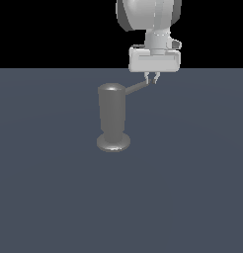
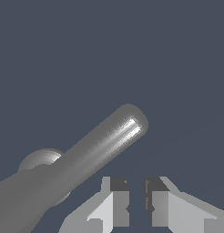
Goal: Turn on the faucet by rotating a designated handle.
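The faucet (image 1: pixel 112 114) is a grey upright cylinder on a flared round base, standing mid-scene in the exterior view. Its handle (image 1: pixel 137 87), a thin grey rod, slants from the cylinder's top toward the exterior view's right. My gripper (image 1: pixel 152 78) hangs at the rod's far tip, fingers pointing down and nearly together. Up close in the wrist view, the handle (image 2: pixel 109 139) shows as a thick shiny bar with a rounded end. My gripper (image 2: pixel 136 205) sits just beside that end, with only a narrow slit between the fingers (image 2: pixel 116 205). Nothing is held.
A flat dark blue-grey floor (image 1: pixel 192 188) spreads all around the faucet. A round grey part of the faucet (image 2: pixel 41 160) peeks out behind the handle in the wrist view. No other objects show.
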`<state>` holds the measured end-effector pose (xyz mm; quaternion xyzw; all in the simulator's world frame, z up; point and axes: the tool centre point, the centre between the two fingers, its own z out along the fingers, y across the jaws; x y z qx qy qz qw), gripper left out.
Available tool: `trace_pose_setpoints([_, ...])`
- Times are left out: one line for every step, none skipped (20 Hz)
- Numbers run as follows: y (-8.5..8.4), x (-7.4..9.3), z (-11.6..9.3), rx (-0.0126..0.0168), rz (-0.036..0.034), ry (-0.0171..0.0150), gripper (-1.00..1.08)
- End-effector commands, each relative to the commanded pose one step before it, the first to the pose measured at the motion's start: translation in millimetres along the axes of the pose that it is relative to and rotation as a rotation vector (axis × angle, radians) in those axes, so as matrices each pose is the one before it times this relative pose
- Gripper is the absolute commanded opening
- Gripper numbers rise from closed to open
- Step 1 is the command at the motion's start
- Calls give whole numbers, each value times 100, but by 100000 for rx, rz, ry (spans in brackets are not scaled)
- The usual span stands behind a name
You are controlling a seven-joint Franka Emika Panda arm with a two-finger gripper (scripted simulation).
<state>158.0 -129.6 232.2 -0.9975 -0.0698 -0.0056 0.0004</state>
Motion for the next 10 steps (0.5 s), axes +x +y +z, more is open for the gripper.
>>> trace_pose_setpoints([248, 391, 995, 21, 583, -864, -100])
trace_pose_setpoints([6, 186, 22, -4, 60, -34, -100])
trace_pose_setpoints([-35, 190, -1, 0, 0, 0, -100])
trace_pose_setpoints([24, 179, 32, -6, 85, -48, -100])
trace_pose_setpoints([-4, 180, 15, -3, 42, -24, -100])
trace_pose_setpoints([-4, 178, 15, -3, 42, -24, -100])
trace_pose_setpoints([9, 173, 22, -4, 60, -34, -100])
trace_pose_setpoints([-32, 177, -1, 0, 0, 0, -100])
trace_pose_setpoints([28, 166, 31, -6, 85, -48, -100])
trace_pose_setpoints([0, 0, 0, 0, 0, 0, -100])
